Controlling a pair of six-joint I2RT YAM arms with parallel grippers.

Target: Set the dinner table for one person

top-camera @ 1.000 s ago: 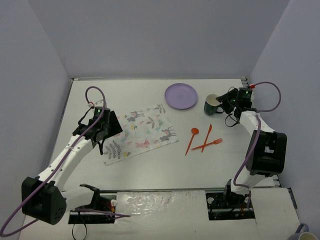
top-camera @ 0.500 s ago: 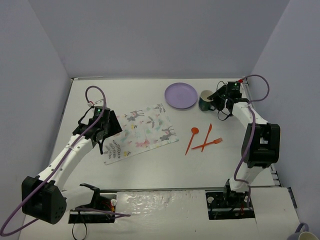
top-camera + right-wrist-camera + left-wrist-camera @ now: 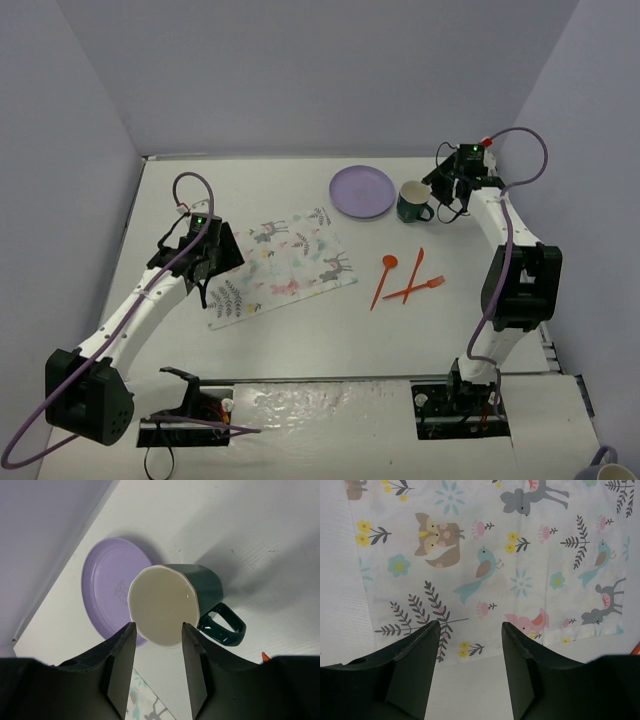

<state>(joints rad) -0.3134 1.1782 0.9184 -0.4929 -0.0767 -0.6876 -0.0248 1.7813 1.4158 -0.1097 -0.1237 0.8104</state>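
Note:
The white dinner table holds a printed placemat, a purple plate, a dark green mug, and an orange spoon, knife and fork. My left gripper is open and empty over the placemat's left corner. In the left wrist view its fingertips frame the placemat's edge. My right gripper is open just right of the mug. In the right wrist view the mug sits beyond the tips, with the plate behind it.
Pale walls close off the back and both sides of the table. Both arm bases stand at the near edge. The right arm reaches along the right side to the back. A second mug shows at the bottom right corner, off the table.
My right gripper has swung toward the back of the table, away from the mug's right side. The mug now sits a little further left, nearer the plate. The left arm has not moved.

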